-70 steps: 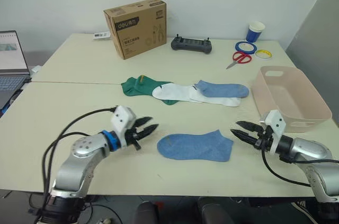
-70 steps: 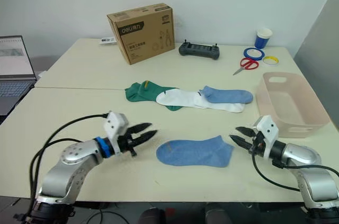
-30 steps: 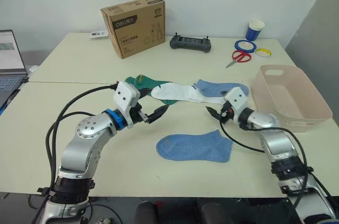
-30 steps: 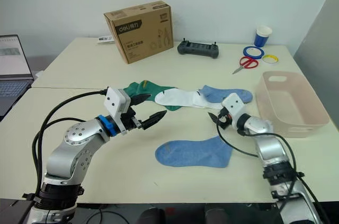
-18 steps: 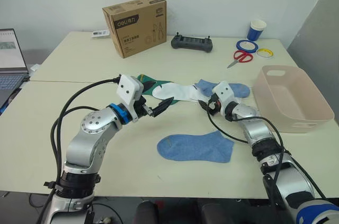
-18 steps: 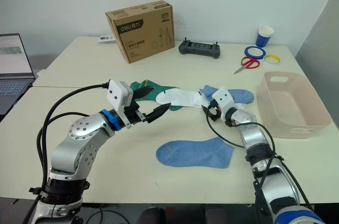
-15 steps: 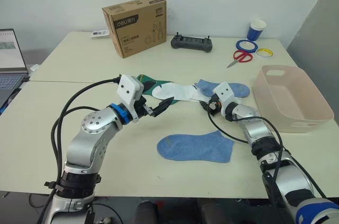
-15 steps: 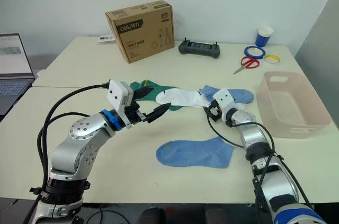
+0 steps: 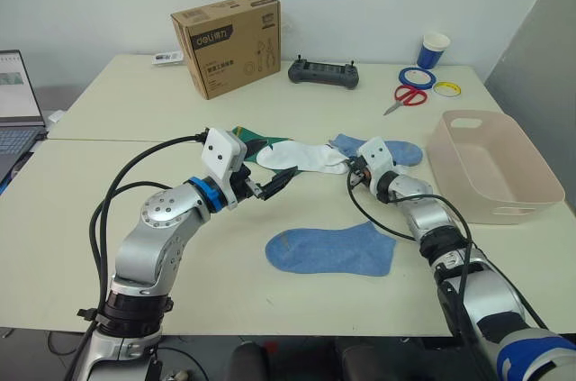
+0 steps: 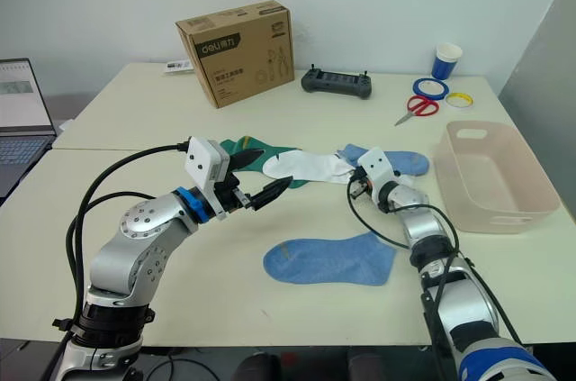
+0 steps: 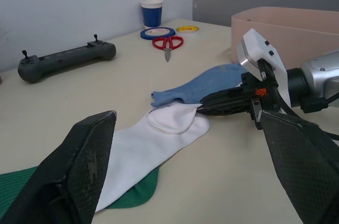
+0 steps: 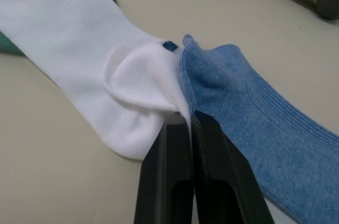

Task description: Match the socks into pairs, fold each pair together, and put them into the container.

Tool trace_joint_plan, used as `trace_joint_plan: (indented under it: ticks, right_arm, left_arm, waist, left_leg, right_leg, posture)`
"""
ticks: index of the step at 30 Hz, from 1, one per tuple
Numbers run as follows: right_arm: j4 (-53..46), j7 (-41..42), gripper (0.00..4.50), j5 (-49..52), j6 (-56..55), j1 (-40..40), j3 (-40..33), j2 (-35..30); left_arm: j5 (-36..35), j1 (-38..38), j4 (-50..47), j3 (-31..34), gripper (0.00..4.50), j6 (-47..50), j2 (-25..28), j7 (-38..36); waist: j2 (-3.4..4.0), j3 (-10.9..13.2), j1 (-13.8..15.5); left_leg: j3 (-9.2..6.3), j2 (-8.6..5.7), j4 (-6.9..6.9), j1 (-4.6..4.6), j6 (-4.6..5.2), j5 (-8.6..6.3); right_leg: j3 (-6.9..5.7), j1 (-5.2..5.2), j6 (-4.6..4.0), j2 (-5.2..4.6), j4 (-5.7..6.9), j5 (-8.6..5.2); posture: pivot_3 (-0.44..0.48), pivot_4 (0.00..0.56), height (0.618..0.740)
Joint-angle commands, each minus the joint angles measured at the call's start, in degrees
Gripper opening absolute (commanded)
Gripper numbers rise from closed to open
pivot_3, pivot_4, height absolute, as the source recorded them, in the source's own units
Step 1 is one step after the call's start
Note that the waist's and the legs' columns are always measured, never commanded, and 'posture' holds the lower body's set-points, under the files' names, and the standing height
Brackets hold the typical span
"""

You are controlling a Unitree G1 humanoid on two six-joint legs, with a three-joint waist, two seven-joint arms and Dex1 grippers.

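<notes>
White sock (image 12: pixel 95 70) edge between right tool (image 12: pixel 189 121) tips

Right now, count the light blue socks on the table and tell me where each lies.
2. One light blue sock lies alone near the front edge. The other is in the row beside the white sock, at the right gripper. More may be hidden underneath.
</notes>
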Motion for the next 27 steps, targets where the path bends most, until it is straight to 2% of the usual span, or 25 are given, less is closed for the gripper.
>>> trace_joint_plan:
  ticks: [1, 3, 5, 13, 27]
  right_arm:
    - [-2.9, 1.6, 0.52, 0.5, -1.1, -0.4, -0.6, -0.4]
    - [-4.0, 1.8, 1.05, 0.5, -1.0, 0.1, -0.5, -0.3]
    - [-5.5, 2.3, 1.76, 0.9, -0.7, 0.7, -0.8, 0.0]
    - [-8.2, 1.4, 1.76, 2.9, -0.9, 0.7, -2.7, 1.2]
    - [0.7, -2.6, 1.76, -0.3, -1.0, -3.9, -1.9, 1.8]
  left_arm:
    - [0.2, -0.4, -2.5, -0.1, 4.5, -0.4, 0.1, 0.4]
    - [0.2, -0.4, -2.6, -0.1, 4.5, -0.3, 0.1, 0.5]
    - [0.2, -0.4, -2.7, -0.1, 4.5, -0.3, 0.2, 0.4]
    - [0.3, -0.5, -2.5, -0.2, 4.5, -0.3, 0.2, 0.3]
    - [0.5, -0.3, -2.9, -0.2, 4.5, -0.1, 0.1, 0.3]
  waist:
    - [0.0, 0.0, 0.0]
    - [0.0, 0.0, 0.0]
    - [0.0, 0.0, 0.0]
    - [0.01, 0.0, 0.0]
    - [0.01, 0.0, 0.0]
  left_leg:
    - [0.0, 0.0, 0.0, 0.0, 0.0, 0.0]
    - [-0.01, 0.0, 0.0, 0.0, 0.0, 0.0]
    - [-0.01, 0.0, 0.0, 0.0, 0.0, 0.0]
    - [-0.02, 0.0, 0.0, 0.0, 0.0, 0.0]
    - [-0.01, 0.0, 0.0, 0.0, 0.0, 0.0]
  right_leg:
    - [0.0, 0.0, 0.0, 0.0, 0.0, 0.0]
    - [-0.01, 0.0, 0.0, 0.0, 0.0, 0.0]
    - [-0.01, 0.0, 0.0, 0.0, 0.0, 0.0]
    - [-0.03, 0.0, 0.0, 0.0, 0.02, 0.0]
    - [-0.02, 0.0, 0.0, 0.0, 0.0, 0.0]
  posture:
    - [0.0, 0.15, 0.74]
    - [0.0, 0.15, 0.74]
    - [0.0, 0.15, 0.74]
    - [0.0, 0.15, 0.74]
    - [0.0, 0.15, 0.74]
